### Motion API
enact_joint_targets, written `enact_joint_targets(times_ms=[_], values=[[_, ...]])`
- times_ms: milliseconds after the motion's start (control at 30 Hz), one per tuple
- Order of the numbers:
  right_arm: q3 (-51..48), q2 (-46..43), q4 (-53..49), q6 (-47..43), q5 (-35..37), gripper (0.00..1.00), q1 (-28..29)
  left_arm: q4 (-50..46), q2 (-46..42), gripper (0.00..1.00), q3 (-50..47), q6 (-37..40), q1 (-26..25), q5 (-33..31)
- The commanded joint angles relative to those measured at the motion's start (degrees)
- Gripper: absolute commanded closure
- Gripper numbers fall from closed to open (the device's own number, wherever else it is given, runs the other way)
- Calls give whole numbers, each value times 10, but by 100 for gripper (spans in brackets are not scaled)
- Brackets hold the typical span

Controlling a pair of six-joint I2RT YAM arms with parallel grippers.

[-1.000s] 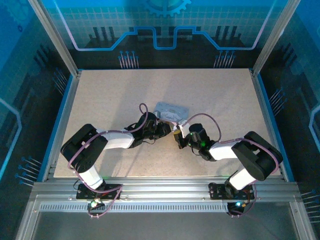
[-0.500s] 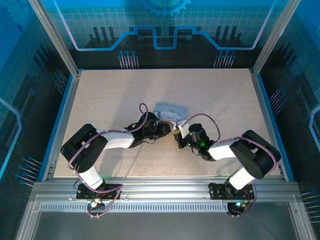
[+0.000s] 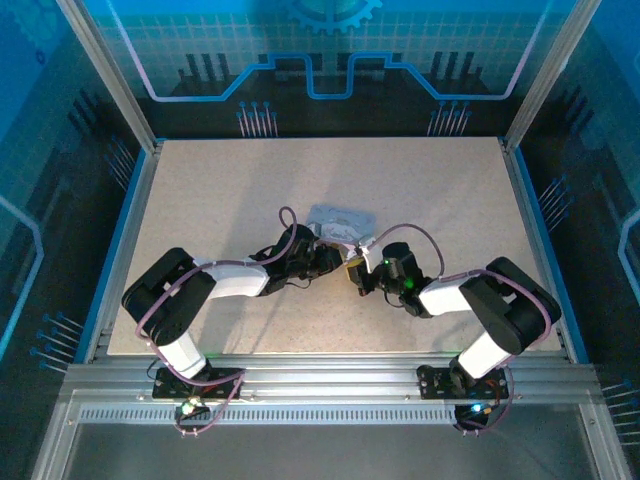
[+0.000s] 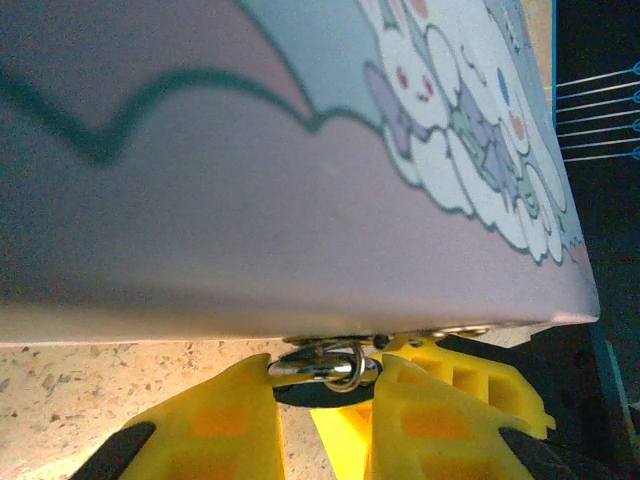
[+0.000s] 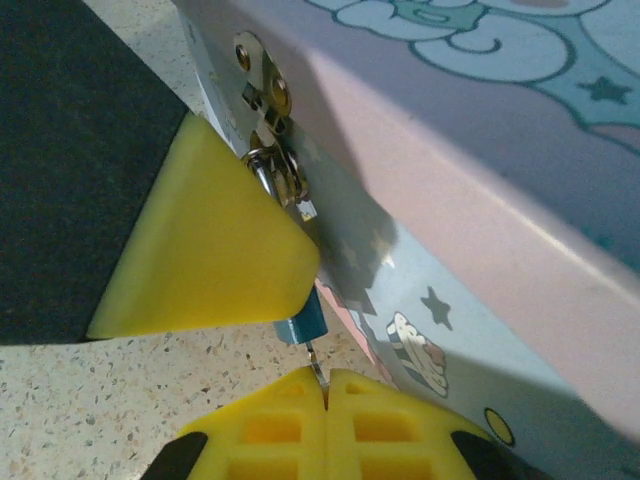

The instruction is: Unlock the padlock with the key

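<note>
Padlock [image 5: 300,322] centre of the right wrist view: blue body, silvery shackle [image 5: 262,172] at the tin's [image 5: 480,200] hasp [image 5: 258,75] (mostly hidden behind a yellow finger [image 5: 210,240]). Left gripper [image 4: 330,390] clamped on it. Thin grey key [image 5: 318,372] sits below it, pinched tight in the right gripper [image 5: 327,400]. Glossy pastel tin, speckled beige table [image 3: 220,190], blue-lit walls [image 3: 330,50].

A pastel blue tin box [image 3: 340,220] printed with cartoon bunnies and clouds sits on the speckled beige table [image 3: 250,180]; a metal hasp [image 5: 262,75] is riveted to its side.
</note>
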Motion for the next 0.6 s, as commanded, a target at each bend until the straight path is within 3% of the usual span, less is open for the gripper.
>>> enact_joint_targets(times_ms=[0,567], values=[[38,-3,62,8,-10,93,-8,-12,11,81,8,-6,-23,62],[64,-14,92,20,10,93,-7,-6,22,81,11,-16,-30,69]])
